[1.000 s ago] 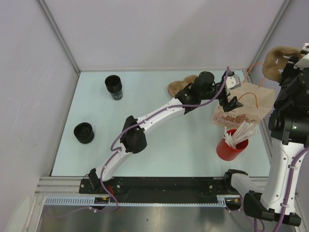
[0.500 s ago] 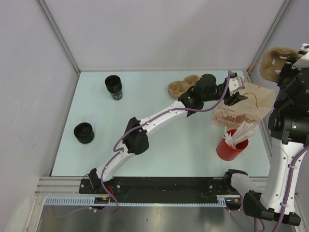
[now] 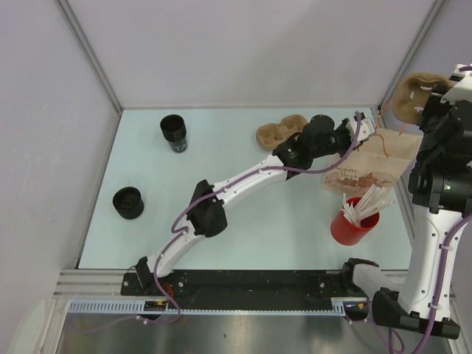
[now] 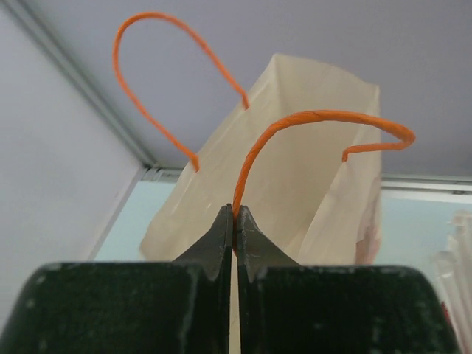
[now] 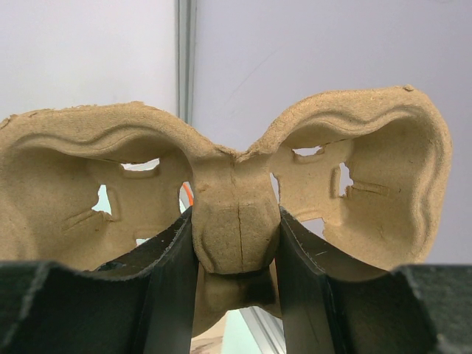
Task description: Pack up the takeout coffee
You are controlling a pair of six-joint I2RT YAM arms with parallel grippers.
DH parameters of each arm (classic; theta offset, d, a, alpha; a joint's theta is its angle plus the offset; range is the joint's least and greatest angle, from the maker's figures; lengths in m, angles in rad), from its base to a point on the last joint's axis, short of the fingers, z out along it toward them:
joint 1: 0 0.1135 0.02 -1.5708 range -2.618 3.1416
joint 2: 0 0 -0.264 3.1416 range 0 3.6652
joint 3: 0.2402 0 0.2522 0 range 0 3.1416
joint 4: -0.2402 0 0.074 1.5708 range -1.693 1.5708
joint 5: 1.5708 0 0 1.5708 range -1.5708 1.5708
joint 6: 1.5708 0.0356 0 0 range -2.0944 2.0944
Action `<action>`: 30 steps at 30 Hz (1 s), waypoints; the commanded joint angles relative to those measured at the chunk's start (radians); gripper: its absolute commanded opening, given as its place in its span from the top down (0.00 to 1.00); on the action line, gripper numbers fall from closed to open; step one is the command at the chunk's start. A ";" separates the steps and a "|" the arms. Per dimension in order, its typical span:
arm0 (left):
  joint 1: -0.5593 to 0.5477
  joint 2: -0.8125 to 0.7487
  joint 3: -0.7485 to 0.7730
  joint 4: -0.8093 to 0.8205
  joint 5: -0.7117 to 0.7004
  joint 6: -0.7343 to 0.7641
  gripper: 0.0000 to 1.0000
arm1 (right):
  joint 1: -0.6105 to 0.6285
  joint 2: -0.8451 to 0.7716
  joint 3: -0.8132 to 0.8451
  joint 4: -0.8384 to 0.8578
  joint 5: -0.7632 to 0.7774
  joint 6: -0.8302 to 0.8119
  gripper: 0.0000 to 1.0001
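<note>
Left wrist: fingers (image 4: pixel 218 240) pinch bag handle (image 4: pixel 254 156); left arm (image 3: pixel 243 174) outstretched.

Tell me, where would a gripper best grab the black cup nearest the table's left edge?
Probably by its round side wall, coming straight down from above. The black cup appears to stand upright, apart from everything else, so it could be straddled from any side.

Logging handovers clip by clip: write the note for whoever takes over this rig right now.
Left gripper: shut on an orange handle of the paper bag, at the table's right side.
Right gripper: shut on a cardboard cup carrier, held in the air.
Second carrier lies at the far edge; two black cups stand on the left.
Nothing seen packed yet.
Left to do: carrier into bag, then cups.
</note>
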 commanded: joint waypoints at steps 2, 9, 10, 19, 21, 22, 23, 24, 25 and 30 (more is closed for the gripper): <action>0.033 -0.192 -0.011 -0.115 -0.176 0.073 1.00 | -0.002 0.029 0.022 0.020 -0.040 0.012 0.57; 0.041 -0.349 -0.108 -0.203 -0.289 0.116 1.00 | -0.002 0.069 0.057 0.006 -0.084 0.015 0.57; 0.041 -0.376 -0.125 -0.212 -0.308 0.114 1.00 | -0.002 0.074 0.062 -0.002 -0.093 0.016 0.57; 0.058 -0.582 -0.399 -0.324 -0.417 0.144 1.00 | -0.002 0.088 0.096 -0.059 -0.185 0.044 0.57; 0.070 -0.638 -0.438 -0.359 -0.366 0.147 1.00 | -0.001 0.092 0.097 -0.062 -0.210 0.048 0.57; 0.074 -0.652 -0.459 -0.410 -0.334 0.157 1.00 | -0.001 0.094 0.097 -0.065 -0.216 0.049 0.57; 0.079 -0.668 -0.468 -0.433 -0.276 0.160 1.00 | 0.001 0.097 0.097 -0.066 -0.227 0.049 0.57; 0.079 -0.692 -0.475 -0.465 -0.241 0.174 1.00 | 0.001 0.100 0.097 -0.066 -0.245 0.050 0.57; 0.079 -0.703 -0.476 -0.494 -0.201 0.185 1.00 | 0.001 0.100 0.100 -0.071 -0.253 0.050 0.57; 0.090 -0.754 -0.424 -0.633 0.004 0.205 1.00 | 0.002 0.118 0.119 -0.092 -0.284 0.052 0.56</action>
